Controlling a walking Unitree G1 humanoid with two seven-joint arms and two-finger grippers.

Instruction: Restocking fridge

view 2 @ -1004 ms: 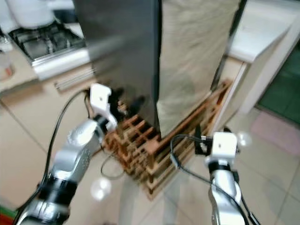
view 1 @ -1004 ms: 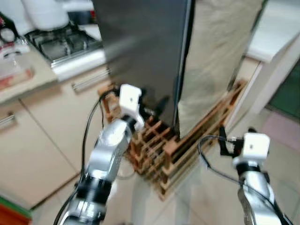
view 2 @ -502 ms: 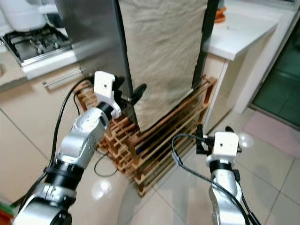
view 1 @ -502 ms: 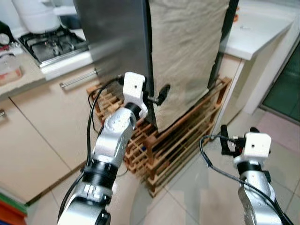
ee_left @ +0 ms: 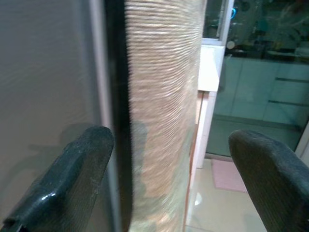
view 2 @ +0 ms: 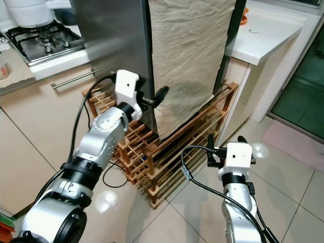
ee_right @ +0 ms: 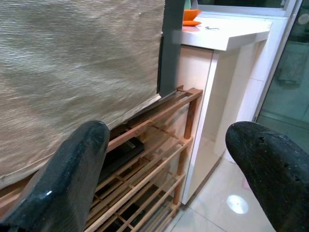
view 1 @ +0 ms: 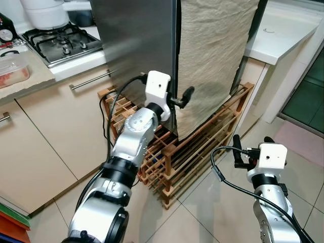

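A tall steel fridge (view 1: 136,45) stands on a low wooden rack (view 1: 202,147), and a beige woven cloth (view 1: 212,61) hangs over the face beside its steel panel. My left gripper (view 1: 179,98) is raised to the vertical edge where steel meets cloth. It is open, with one finger (ee_left: 77,169) before the steel and the other (ee_left: 270,169) out past the cloth. My right gripper (view 1: 250,147) hangs low and open in front of the rack, holding nothing; its wrist view looks at the cloth and the rack's slats (ee_right: 154,125).
A gas hob (view 1: 55,38) and cabinets with a bar handle (view 1: 91,80) are on the left. A plastic box (view 1: 12,66) sits on that counter. A white counter (view 1: 283,30) with an orange item (ee_right: 191,14) stands on the right. Tiled floor (view 1: 212,212) lies below.
The head view has swung and steadied, and the blur is gone. My left gripper has moved to the fridge's edge, slightly higher. The right gripper has kept its low place.
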